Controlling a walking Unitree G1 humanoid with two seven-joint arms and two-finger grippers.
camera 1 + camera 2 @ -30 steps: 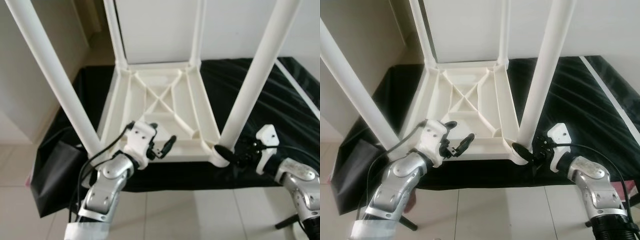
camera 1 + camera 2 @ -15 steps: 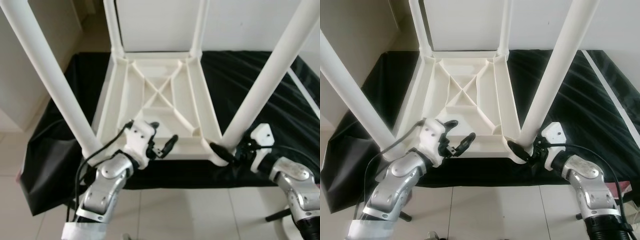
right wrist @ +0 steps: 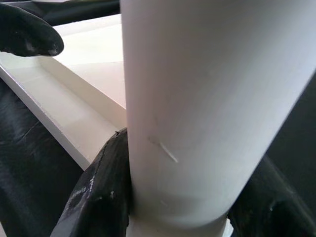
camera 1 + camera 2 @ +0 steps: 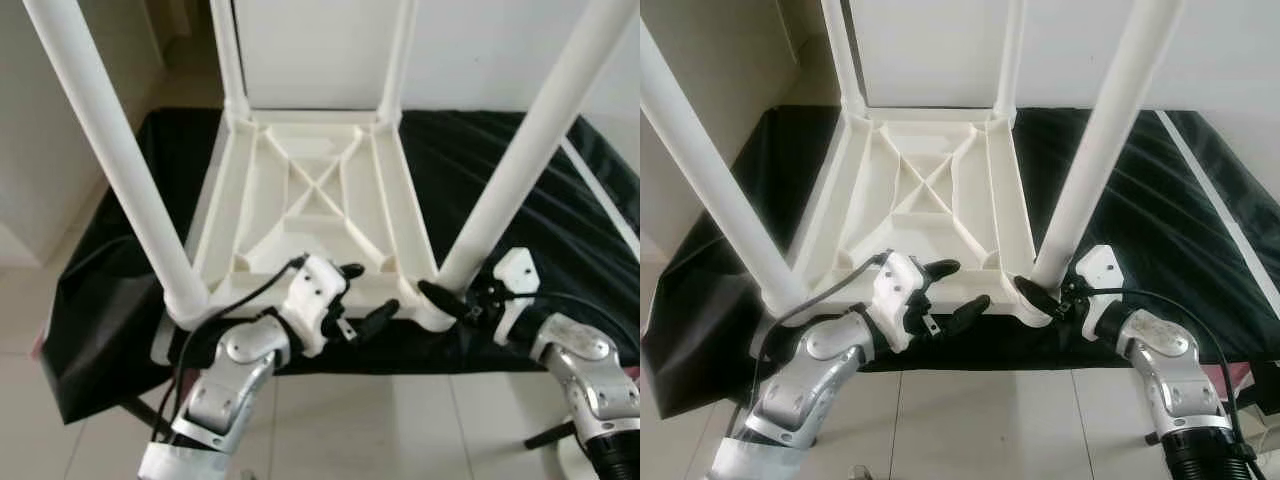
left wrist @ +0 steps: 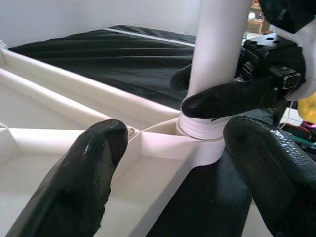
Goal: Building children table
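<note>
I see the white children table [image 4: 320,190] lying upside down on a black cloth [image 4: 510,160], legs up. My right gripper [image 4: 1045,292] is closed around the near right leg [image 4: 520,170] at its base. My left gripper [image 4: 952,292] is spread wide and holds nothing, at the table's near edge beside that corner.

Black cloth [image 4: 500,160] spread over a work table on pale tiled floor [image 4: 400,440]; white wall [image 4: 480,50] behind
</note>
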